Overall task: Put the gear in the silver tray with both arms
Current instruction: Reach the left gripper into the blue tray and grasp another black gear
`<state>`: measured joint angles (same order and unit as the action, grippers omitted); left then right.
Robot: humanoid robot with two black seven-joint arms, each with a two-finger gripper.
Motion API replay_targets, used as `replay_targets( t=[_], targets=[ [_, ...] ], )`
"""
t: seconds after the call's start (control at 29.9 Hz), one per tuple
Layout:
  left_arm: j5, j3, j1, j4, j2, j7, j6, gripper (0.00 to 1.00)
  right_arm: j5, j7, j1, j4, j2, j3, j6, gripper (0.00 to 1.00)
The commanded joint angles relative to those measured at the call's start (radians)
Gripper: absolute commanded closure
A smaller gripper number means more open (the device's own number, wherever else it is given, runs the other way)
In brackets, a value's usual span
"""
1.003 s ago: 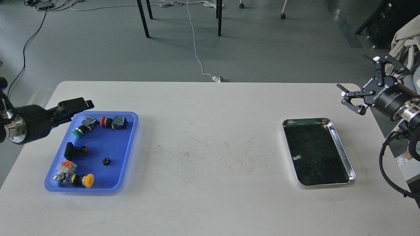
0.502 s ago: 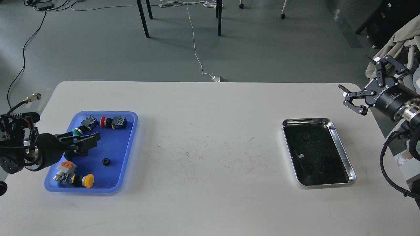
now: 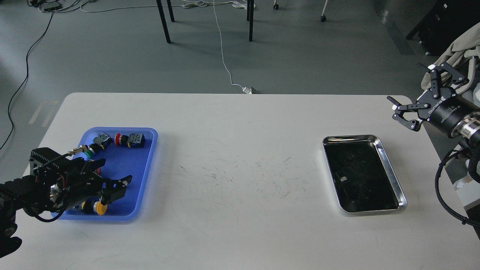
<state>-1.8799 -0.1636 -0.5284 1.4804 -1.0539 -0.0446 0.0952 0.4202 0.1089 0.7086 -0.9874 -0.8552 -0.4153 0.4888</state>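
The silver tray [image 3: 392,176] lies at the right of the white table; a small pale spot shows on its dark bottom. My left gripper [image 3: 114,171] hovers low over the front of the blue tray [image 3: 150,150], fingers apart and empty as far as I can see. It covers the spot where the small black gear lay, so the gear is hidden. My right gripper [image 3: 408,85] is open and empty, raised above the table's far right corner, behind the silver tray.
The blue tray holds several push-button switches: green [image 3: 89,150], red [image 3: 118,139], yellow [image 3: 99,207]. Chair and table legs and cables are on the floor beyond the table. A beige cloth [image 3: 459,48] hangs at the far right.
My left arm has swung down and forward from the blue tray's back left corner to its front, now covering the black gear. My right gripper has barely moved.
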Motion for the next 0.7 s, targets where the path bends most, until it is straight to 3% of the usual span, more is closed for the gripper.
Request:
replay_targets(
  t=[0.0, 0.67],
  targets=[
    [-0.002, 0.01, 0.002, -0.018, 0.023, -0.003, 0.0, 0.11, 0.0, 0.0, 0.0, 0.001, -0.002, 0.0, 0.0, 0.01],
    [-0.022, 0.01, 0.036, -0.097, 0.067, -0.041, -0.003, 0.31, 0.0, 0.002, 0.0, 0.001, -0.004, -0.003, 0.0, 0.01]
  ],
)
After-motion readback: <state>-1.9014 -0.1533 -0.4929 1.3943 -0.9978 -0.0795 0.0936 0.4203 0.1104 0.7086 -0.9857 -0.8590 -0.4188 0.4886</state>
